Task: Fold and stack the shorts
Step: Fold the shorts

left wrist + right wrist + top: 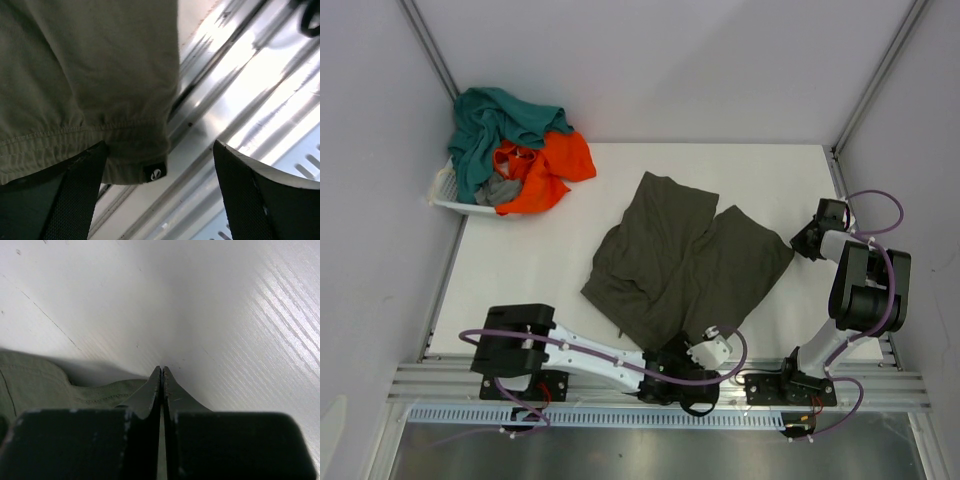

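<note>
At mid-worktop (770, 170), olive shorts (685, 255): spread open but rumpled, waistband (60, 137) toward 6 o'clock, legs fanning to 12 and 2, long axis roughly 7 to 1. Left end effector (159, 155) the nearer one, wide apart, straddling the waistband's near corner by a small black label (155, 173); cloth at its 12 o'clock, not gripped. Right end effector (161, 371) at the shorts' 3 o'clock, closed tight, tips pinching the corner of the leg hem, cloth held between them. Likely next: pinching that waist corner. Teal, orange and grey pairs (520, 160) heaped in the basket (442, 192) at 10 o'clock.
</note>
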### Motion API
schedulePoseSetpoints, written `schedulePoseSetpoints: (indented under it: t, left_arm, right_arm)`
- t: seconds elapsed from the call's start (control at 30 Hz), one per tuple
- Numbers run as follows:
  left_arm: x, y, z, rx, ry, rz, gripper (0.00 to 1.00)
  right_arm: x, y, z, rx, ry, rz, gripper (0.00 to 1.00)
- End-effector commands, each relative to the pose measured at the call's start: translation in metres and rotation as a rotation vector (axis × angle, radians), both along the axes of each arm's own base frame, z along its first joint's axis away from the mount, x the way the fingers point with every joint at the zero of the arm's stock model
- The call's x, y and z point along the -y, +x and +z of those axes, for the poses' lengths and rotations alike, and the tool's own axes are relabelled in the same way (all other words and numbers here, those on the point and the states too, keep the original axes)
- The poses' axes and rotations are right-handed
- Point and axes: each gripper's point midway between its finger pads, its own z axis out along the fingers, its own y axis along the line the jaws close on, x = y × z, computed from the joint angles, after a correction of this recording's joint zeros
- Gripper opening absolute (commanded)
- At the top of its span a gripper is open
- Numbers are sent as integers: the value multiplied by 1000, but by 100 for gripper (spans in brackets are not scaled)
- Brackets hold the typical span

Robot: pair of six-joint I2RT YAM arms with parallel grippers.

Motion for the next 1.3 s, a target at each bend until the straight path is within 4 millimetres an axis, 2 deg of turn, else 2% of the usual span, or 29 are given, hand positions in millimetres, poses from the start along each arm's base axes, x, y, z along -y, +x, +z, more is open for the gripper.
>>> schedulePoseSetpoints:
  t: [0.0,0.03,0.1,0.13,0.2,0.23,0.37,0.4,0.43,0.47,0.5,0.7,0.77,0.83,0.87,0.9,0.93,1.03,1.07,1.13,1.27]
  left_arm:
    - [0,14,-1,38,40,29,87]
    - [-3,18,-5,41,57,39,82]
    - [-7,20,-9,39,70,50,79]
    - [-8,22,-10,44,72,57,73]
    - [-10,24,-11,49,80,66,66]
    - [-12,26,-10,61,85,74,56]
    - [-17,30,-12,81,110,98,37]
    - [-16,30,-12,79,110,99,26]
    - [-16,28,-13,73,114,93,20]
    - [-16,27,-14,70,112,93,6]
    - [-16,27,-13,70,116,97,1]
    - [-10,18,-4,45,89,65,0]
    - [-6,9,-3,5,65,31,1]
    - [-1,2,8,-28,9,9,1]
    - [-2,-1,9,-40,-7,-4,1]
    - [2,-7,16,-68,-42,-21,0]
    - [2,-9,18,-78,-52,-25,0]
    - [5,-17,25,-104,-79,-47,1]
    - [6,-21,26,-112,-84,-59,1]
    - [12,-31,32,-138,-105,-89,0]
    - [30,-57,44,-208,-169,-175,0]
  right_arm:
    - [2,-2,-6,-25,-5,14,0]
    - [2,-2,-5,-23,-7,13,0]
    - [2,-2,-6,-26,-4,12,0]
    - [2,-3,-6,-27,-6,13,0]
    - [2,-3,-6,-27,-5,11,0]
    - [2,-3,-6,-26,-7,10,0]
    - [2,-3,-6,-27,-5,11,0]
    - [2,-2,-6,-26,-4,12,0]
    - [2,-3,-6,-26,-4,11,0]
    - [2,-3,-7,-29,-3,11,0]
    - [2,-3,-7,-29,-2,10,0]
    - [3,-7,-5,-35,9,-12,0]
    - [5,-9,5,-31,0,-23,0]
    - [13,-18,13,-48,-35,-58,0]
    - [17,-20,30,-17,-56,-79,0]
    - [23,-28,36,-27,-83,-114,0]
    - [25,-32,54,13,-103,-134,0]
    - [32,-47,74,40,-129,-182,0]
    - [34,-50,89,77,-132,-194,0]
    - [37,-61,97,73,-126,-212,0]
    - [49,-75,132,119,-151,-245,0]
